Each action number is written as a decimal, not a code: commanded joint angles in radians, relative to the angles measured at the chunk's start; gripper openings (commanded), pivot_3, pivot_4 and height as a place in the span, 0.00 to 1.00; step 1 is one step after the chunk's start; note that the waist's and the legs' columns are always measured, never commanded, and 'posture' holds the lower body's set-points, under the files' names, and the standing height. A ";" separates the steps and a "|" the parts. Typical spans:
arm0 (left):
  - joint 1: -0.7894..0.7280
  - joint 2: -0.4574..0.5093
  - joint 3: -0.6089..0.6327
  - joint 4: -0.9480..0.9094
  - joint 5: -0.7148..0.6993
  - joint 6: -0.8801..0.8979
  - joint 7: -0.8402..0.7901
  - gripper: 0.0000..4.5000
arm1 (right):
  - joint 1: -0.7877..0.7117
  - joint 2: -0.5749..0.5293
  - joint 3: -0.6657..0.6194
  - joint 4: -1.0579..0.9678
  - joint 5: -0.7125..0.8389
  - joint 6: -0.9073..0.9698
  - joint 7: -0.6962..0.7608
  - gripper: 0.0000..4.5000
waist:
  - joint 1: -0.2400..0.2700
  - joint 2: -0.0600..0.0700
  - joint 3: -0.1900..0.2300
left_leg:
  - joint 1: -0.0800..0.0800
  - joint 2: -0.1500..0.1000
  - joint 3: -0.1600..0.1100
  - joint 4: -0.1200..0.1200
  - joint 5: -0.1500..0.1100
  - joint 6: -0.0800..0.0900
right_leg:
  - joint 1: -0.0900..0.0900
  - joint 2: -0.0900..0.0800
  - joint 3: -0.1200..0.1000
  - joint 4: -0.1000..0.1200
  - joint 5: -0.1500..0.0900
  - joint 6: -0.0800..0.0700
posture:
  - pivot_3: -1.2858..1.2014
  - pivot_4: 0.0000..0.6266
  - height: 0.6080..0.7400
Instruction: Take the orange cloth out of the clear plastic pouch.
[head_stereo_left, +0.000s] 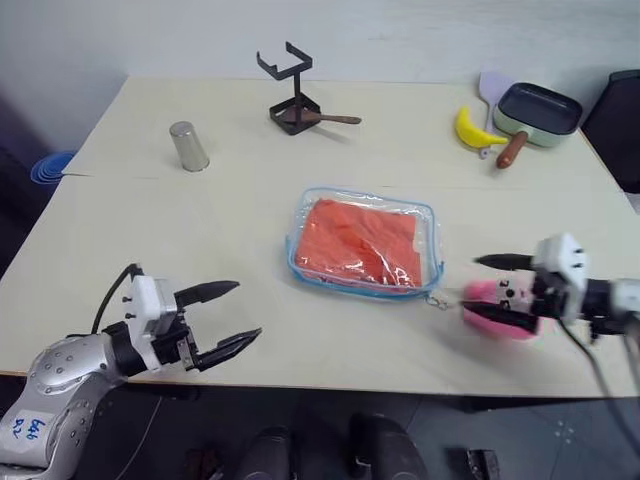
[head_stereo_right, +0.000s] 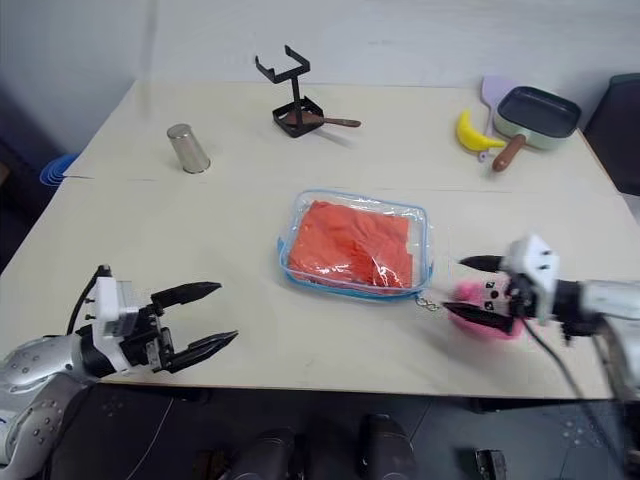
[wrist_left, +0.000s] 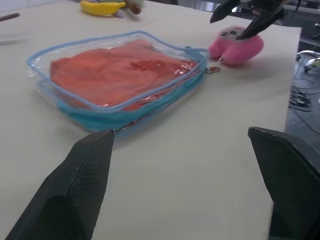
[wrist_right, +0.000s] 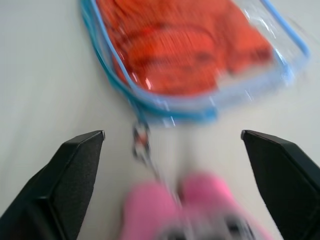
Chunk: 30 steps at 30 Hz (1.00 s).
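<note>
Left gripper (head_stereo_left: 228, 317): spread, empty, aimed at the pouch (head_stereo_left: 365, 243).
Right gripper (head_stereo_left: 490, 290): spread over bunny (head_stereo_left: 497, 306) on zipper chain.
Cloth (head_stereo_left: 360, 240): inside.

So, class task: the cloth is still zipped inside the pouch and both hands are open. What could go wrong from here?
1. The right hand sits over the pink plush bunny, so closing may grab the toy rather than the zipper pull.
2. The clear plastic pouch lies loose on the table; tugging one-handed may drag it.
3. The orange cloth fills the pouch and may snag.
</note>
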 joint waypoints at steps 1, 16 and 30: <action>-0.029 -0.004 -0.033 -0.019 0.006 -0.033 -0.022 1.00 | 0.049 -0.040 -0.009 0.053 -0.020 0.029 0.032 0.99 | -0.001 0.000 0.000 | 0.001 0.000 0.000 0.000 0.000 -0.001 | 0.000 0.000 0.000 0.000 0.000 0.000 | 0.52 0.24 1.00; -0.102 -0.026 -0.065 0.052 0.020 -0.037 0.004 1.00 | 0.095 0.025 0.024 -0.388 0.324 0.372 0.063 0.01 | 0.007 0.000 0.000 | 0.001 0.001 -0.001 0.000 0.001 -0.002 | 0.001 0.001 0.000 0.000 0.000 0.000 | 0.52 0.24 1.00; -0.144 -0.077 -0.110 0.087 0.068 -0.065 0.032 1.00 | 0.017 0.146 -0.014 -0.343 0.366 0.404 -0.066 0.19 | 0.030 -0.001 0.000 | -0.001 -0.001 -0.001 0.000 0.000 -0.001 | -0.001 0.000 0.000 0.000 0.000 0.000 | 0.52 0.24 1.00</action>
